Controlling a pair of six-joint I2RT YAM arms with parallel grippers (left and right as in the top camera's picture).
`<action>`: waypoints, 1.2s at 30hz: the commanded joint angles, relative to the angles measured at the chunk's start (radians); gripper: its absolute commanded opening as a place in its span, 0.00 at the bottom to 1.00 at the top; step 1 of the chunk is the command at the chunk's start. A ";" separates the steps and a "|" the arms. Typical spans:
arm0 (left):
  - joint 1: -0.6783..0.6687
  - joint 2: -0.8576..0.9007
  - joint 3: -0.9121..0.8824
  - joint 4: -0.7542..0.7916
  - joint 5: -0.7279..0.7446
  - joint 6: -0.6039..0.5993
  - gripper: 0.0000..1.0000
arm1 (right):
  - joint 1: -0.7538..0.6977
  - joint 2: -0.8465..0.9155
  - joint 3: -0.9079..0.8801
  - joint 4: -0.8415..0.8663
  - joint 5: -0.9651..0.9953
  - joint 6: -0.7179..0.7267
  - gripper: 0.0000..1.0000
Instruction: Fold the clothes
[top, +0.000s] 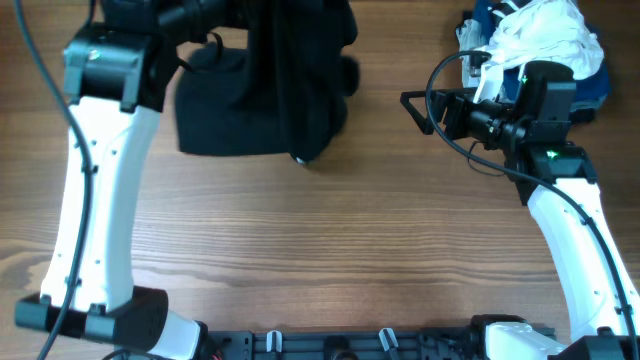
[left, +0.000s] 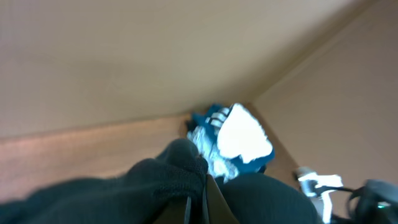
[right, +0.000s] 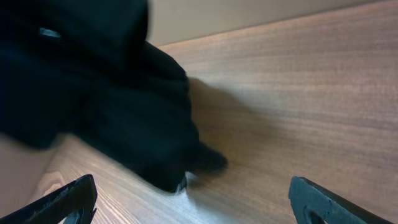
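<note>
The clothes are a black T-shirt (top: 262, 95), bunched and lifted at the table's far side, its lower part hanging above the wood. My left gripper (top: 240, 14) is up at the far edge, shut on the shirt. In the left wrist view black cloth (left: 137, 190) wraps over the closed fingers (left: 200, 202). My right gripper (top: 415, 106) hovers to the right of the shirt, pointing at it, open and empty. In the right wrist view the shirt (right: 106, 93) hangs ahead of the wide-set fingertips (right: 196, 208), with a small white patch (right: 182, 183) at its lowest corner.
A heap of white and blue garments (top: 540, 45) sits at the far right corner, just behind the right arm, and also shows in the left wrist view (left: 233, 138). Bare wooden tabletop (top: 330, 240) stretches across the middle and near side.
</note>
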 joint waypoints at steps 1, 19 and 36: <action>0.001 -0.067 0.076 0.028 0.016 -0.021 0.04 | 0.020 -0.008 0.018 0.033 -0.015 0.026 0.96; -0.083 -0.066 0.078 0.080 -0.172 -0.032 0.04 | 0.459 -0.001 0.018 0.161 0.365 0.172 0.88; -0.090 -0.068 0.078 0.051 -0.167 -0.100 0.04 | 0.645 0.221 0.018 0.370 0.889 0.257 0.47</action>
